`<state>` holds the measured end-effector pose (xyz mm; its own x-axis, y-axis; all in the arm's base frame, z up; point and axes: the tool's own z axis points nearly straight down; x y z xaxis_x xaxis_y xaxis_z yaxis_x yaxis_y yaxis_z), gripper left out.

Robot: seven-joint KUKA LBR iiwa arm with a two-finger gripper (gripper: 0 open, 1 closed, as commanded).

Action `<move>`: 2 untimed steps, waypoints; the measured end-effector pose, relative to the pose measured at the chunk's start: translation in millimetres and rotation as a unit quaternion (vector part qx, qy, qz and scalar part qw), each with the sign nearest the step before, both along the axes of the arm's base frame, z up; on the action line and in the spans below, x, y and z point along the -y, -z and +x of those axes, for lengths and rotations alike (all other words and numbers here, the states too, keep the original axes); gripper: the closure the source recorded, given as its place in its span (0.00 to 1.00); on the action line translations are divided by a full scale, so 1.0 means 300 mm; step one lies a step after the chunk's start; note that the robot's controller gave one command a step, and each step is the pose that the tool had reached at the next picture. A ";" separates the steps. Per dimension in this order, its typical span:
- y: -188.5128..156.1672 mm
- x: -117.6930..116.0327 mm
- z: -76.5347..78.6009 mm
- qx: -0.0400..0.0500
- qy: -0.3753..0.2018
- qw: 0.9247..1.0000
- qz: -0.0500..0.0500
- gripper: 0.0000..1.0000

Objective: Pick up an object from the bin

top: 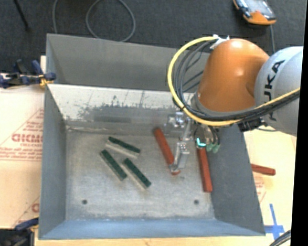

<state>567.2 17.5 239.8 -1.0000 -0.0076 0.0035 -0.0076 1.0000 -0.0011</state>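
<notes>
My gripper (176, 169) hangs low over the bin floor, right of centre, its tip at the lower end of a slanted red stick (163, 143). Whether that stick is gripped I cannot tell. A second red stick (205, 175) lies just to the gripper's right, near the bin's right wall, with its upper end hidden under the wrist.
Three flat green-topped bars lie left of the gripper on the bin floor: one (124, 145) farther back, one (113, 165) at the left, one (137, 173) nearest the gripper. The arm with its orange cover and cables overhangs the bin's right back corner.
</notes>
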 end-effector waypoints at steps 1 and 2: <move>0.501 -0.081 0.152 0.001 0.052 0.999 0.002 0.00; 0.561 -0.141 0.261 0.003 0.041 0.999 0.001 0.00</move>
